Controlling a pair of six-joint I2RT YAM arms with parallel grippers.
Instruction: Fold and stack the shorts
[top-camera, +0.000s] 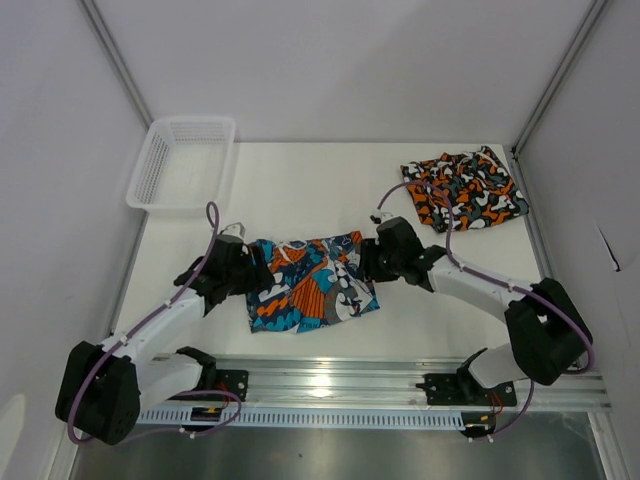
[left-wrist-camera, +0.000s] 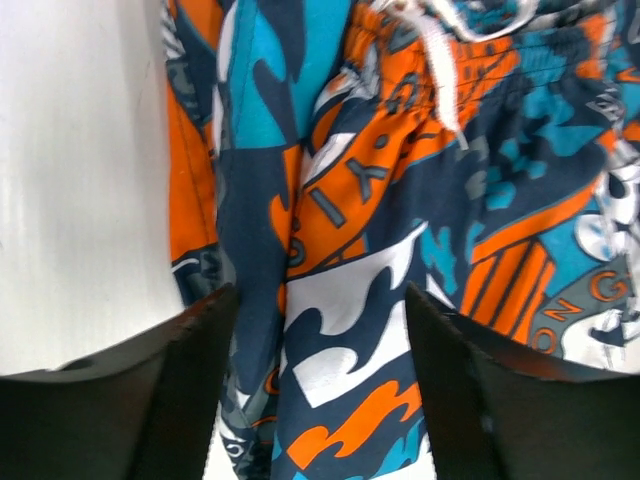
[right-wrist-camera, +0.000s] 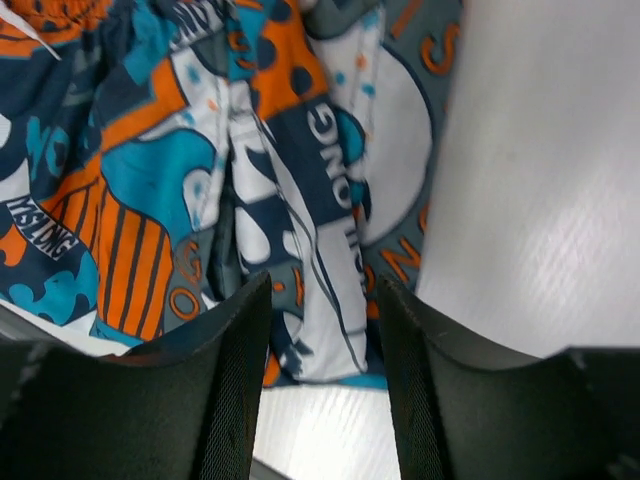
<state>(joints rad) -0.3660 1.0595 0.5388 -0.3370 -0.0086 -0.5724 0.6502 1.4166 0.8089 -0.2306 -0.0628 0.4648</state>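
Note:
The blue-teal, orange and white cartoon shorts (top-camera: 312, 282) lie crumpled flat at the table's middle front. My left gripper (top-camera: 256, 272) is at their left edge, open, its jaws astride a ridge of the fabric (left-wrist-camera: 330, 300) without pinching it. At the right edge my right gripper (top-camera: 368, 262) also stands open, and the shorts' hem (right-wrist-camera: 320, 300) lies between its fingers (right-wrist-camera: 225, 390) with a gap on each side. The orange, black, grey and white camouflage shorts (top-camera: 466, 190) sit folded at the back right, away from both grippers.
A white mesh basket (top-camera: 181, 163) stands at the back left corner. White walls close the table on the left, back and right. A metal rail (top-camera: 330, 385) with both arm bases runs along the near edge.

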